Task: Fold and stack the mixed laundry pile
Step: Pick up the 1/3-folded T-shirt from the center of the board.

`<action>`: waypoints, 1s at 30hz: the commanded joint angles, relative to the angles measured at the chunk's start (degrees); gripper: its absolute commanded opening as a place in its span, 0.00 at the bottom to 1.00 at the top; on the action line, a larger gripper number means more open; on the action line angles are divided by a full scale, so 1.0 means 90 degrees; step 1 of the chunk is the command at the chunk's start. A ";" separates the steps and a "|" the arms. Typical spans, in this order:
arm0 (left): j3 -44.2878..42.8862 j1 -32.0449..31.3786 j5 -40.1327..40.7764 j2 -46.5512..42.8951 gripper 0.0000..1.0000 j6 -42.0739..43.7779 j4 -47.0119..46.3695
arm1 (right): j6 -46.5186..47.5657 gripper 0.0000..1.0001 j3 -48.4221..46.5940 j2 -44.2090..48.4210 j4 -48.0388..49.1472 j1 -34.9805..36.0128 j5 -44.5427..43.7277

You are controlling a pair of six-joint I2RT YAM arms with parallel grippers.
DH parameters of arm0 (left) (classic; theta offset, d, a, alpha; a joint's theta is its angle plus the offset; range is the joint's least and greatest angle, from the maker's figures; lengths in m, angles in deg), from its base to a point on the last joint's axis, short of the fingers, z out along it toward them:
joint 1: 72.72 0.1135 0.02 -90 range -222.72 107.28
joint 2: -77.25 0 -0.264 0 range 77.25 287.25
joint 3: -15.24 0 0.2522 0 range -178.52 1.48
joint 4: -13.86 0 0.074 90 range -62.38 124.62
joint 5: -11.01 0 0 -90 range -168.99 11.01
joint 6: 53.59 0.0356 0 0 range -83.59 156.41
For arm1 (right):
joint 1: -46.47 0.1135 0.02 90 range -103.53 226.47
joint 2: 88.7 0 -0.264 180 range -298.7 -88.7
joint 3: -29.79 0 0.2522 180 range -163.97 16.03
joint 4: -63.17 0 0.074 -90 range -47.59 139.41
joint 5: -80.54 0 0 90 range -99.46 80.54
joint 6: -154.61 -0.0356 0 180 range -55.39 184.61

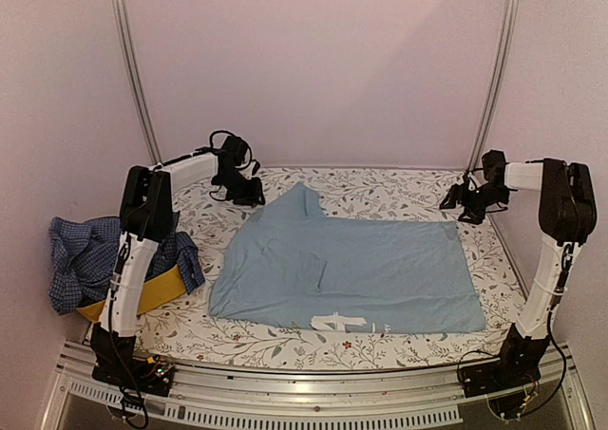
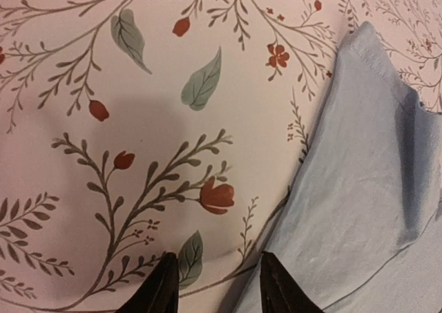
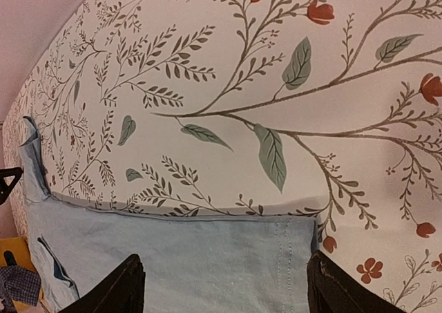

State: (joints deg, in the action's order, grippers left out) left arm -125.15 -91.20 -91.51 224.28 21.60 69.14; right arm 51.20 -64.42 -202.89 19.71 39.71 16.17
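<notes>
Overhead, the light blue T-shirt (image 1: 361,269) is seen flat on the floral table cover (image 1: 399,195), between pale walls (image 1: 313,60); only there is the checked shirt (image 1: 81,254) shown clearly. Left gripper (image 2: 217,285) and right gripper (image 3: 224,285) are spread, empty.

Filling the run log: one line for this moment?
T-shirt spread out | left gripper open at shirt edge | right gripper open over shirt corner

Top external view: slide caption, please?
Light blue T-shirt spread out; left gripper and right gripper near its far corners; checked shirt heaped left.
</notes>
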 commanded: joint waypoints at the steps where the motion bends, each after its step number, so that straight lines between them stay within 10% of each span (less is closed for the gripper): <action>1: 0.0312 -0.0079 0.0333 -0.0193 0.38 0.0529 0.0706 | 0.0322 0.79 -0.0276 -0.0326 -0.0167 0.0000 -0.0447; 23: 0.3211 -0.0187 0.1749 -0.1875 0.00 0.0598 0.0964 | 0.0709 0.67 0.0325 -0.0350 -0.0447 0.0097 -0.0271; 30: 0.2301 -0.0013 0.0693 -0.1901 0.42 0.0388 -0.0031 | 0.0898 0.67 -0.0001 -0.0265 -0.0228 0.0089 -0.0129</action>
State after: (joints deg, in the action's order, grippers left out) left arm -98.29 -92.51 -79.90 206.44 26.50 72.96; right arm 57.69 -63.06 -205.79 17.72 40.10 13.55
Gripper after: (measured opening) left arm 0.369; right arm 0.669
